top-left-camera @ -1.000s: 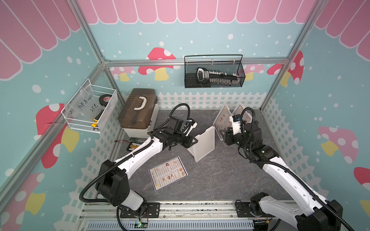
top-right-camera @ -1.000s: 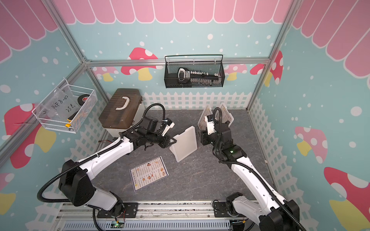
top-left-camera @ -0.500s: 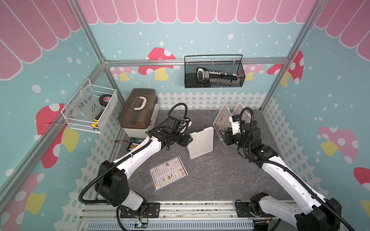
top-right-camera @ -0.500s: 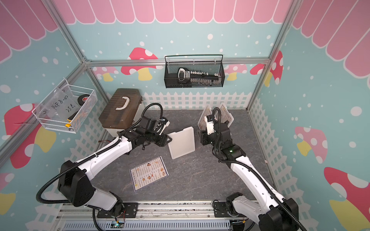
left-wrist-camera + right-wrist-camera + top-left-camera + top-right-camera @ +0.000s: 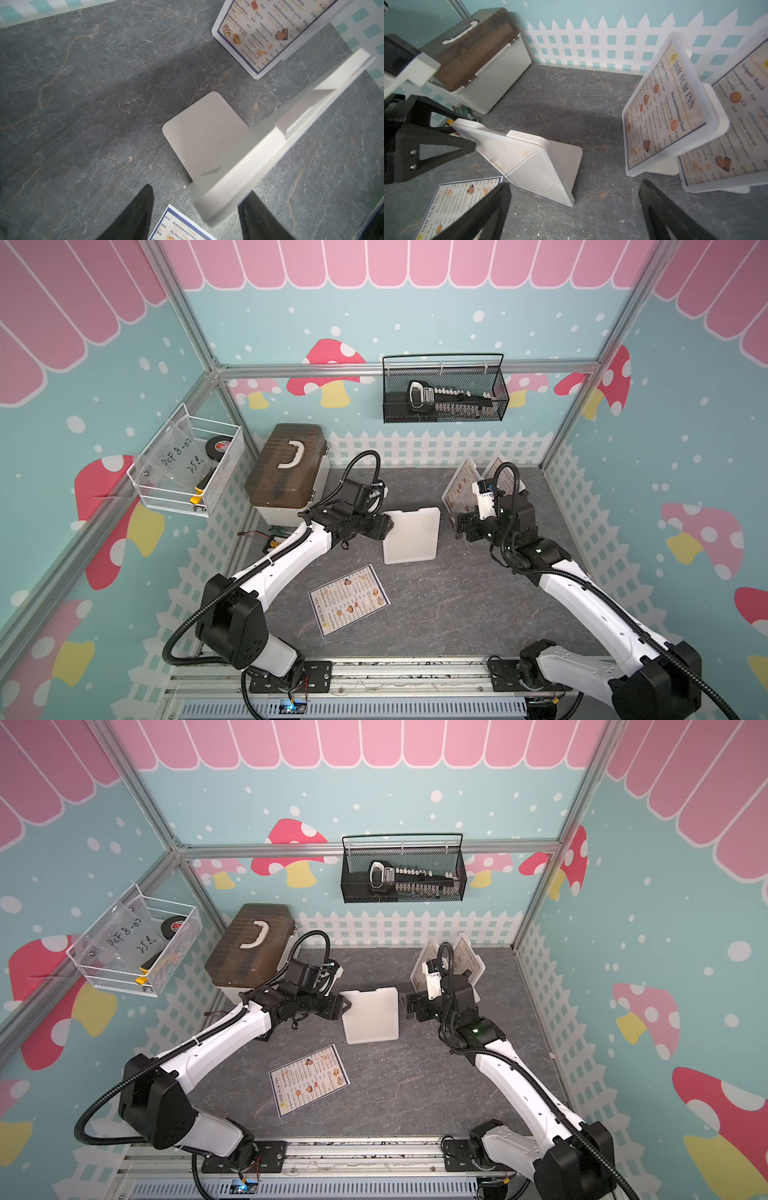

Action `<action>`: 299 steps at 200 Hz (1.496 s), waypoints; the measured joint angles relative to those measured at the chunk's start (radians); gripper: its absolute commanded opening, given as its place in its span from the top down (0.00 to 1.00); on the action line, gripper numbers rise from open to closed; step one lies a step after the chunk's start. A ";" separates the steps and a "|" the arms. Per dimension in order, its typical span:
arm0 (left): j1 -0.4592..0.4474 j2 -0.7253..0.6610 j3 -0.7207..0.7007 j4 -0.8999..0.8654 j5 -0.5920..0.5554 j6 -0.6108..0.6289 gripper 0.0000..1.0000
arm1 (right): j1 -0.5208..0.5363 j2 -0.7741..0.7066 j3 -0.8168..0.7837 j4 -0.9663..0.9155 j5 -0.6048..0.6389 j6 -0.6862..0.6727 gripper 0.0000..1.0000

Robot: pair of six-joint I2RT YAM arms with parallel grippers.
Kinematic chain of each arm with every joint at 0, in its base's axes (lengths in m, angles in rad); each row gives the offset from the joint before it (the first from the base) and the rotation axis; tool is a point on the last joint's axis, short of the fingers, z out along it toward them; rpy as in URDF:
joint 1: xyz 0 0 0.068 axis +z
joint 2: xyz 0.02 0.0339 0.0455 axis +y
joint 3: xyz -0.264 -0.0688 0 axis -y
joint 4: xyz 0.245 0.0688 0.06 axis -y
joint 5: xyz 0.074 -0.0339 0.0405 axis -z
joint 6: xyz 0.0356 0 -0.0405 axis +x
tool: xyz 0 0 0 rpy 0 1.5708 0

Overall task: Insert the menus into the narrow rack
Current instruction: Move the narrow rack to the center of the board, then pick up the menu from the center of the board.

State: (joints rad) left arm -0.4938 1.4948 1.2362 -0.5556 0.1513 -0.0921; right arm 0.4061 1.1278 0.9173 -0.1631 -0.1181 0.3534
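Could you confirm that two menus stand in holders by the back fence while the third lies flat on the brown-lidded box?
Not quite: the third menu lies flat on the grey table, in front of the white stand, not on the box, as both top views show. The other two menus do stand in holders by the back fence.

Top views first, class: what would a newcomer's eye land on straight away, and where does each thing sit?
Probably the white rack standing mid-table, with one loose menu lying flat on the dark tabletop in front of it, nearer the robot's base. Toward the back right corner, two more menus stand propped at a tilt. A brown-lidded box sits back left.
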 measured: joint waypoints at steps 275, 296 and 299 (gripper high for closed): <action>0.120 -0.681 -0.820 -0.243 -0.328 -0.899 0.07 | 0.572 0.636 0.018 0.207 -0.047 0.176 0.47; 0.125 -0.673 -0.846 -0.220 -0.300 -0.904 0.08 | 0.572 0.655 0.034 0.183 -0.029 0.176 0.48; 0.126 -0.669 -0.847 -0.216 -0.296 -0.905 0.08 | 0.572 0.658 0.037 0.182 -0.027 0.176 0.49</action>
State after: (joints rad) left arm -0.3683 0.8253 0.3889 -0.7719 -0.1452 -0.9974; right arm 0.9779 1.7863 0.9546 0.0185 -0.1452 0.5293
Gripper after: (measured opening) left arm 0.920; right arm 0.523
